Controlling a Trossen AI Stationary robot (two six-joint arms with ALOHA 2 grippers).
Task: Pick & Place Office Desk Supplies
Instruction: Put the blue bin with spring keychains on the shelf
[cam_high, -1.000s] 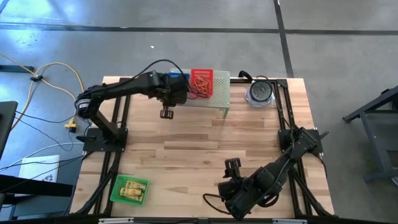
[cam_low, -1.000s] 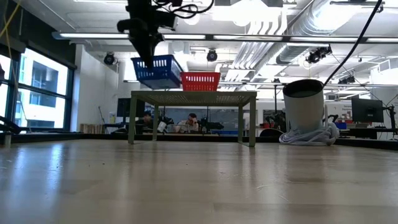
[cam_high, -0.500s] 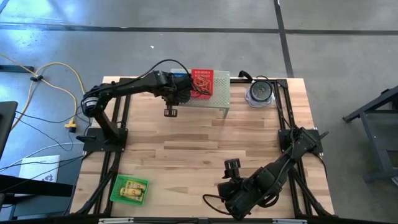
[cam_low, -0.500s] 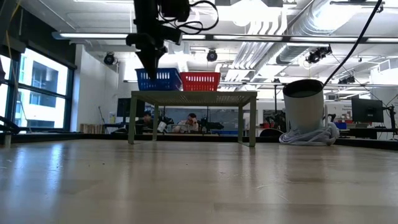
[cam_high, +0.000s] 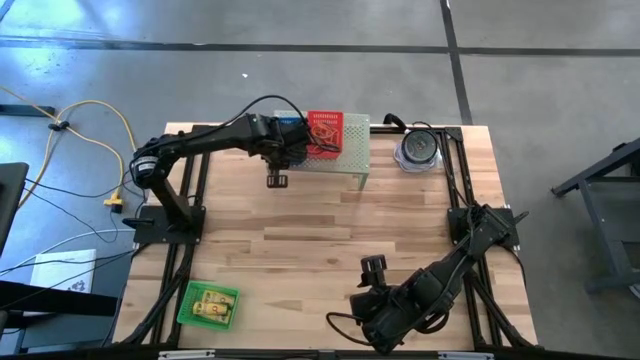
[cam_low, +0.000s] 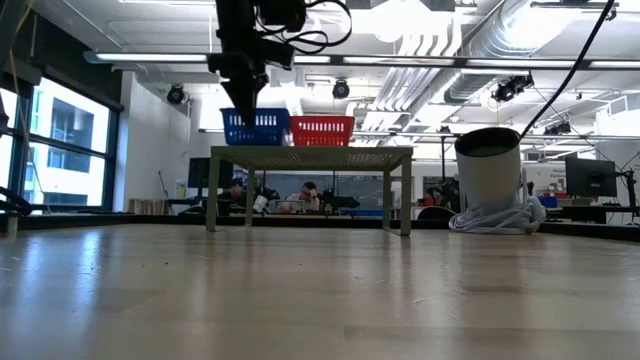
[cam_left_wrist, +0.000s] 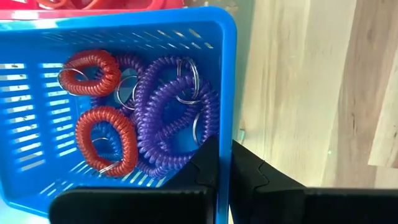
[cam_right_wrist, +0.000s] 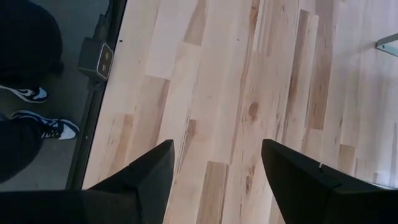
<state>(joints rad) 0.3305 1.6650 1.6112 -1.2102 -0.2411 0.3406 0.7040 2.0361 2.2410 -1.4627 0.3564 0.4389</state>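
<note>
Blue basket (cam_left_wrist: 37, 124) partly cut off in left wrist view. Left gripper (cam_left_wrist: 222, 163) clamped on basket rim, coil loops (cam_left_wrist: 168, 118) inside. Right gripper (cam_right_wrist: 214, 163) spread wide, empty, over bare table (cam_right_wrist: 249, 93).

The blue basket (cam_left_wrist: 118, 106) runs off the left wrist picture's edge, and the left arm covers most of it from above. Purple coils (cam_left_wrist: 174, 118) partly hide behind red ones (cam_left_wrist: 102, 140); a person (cam_right_wrist: 28, 81) is cut off, only legs and shoes showing.
</note>
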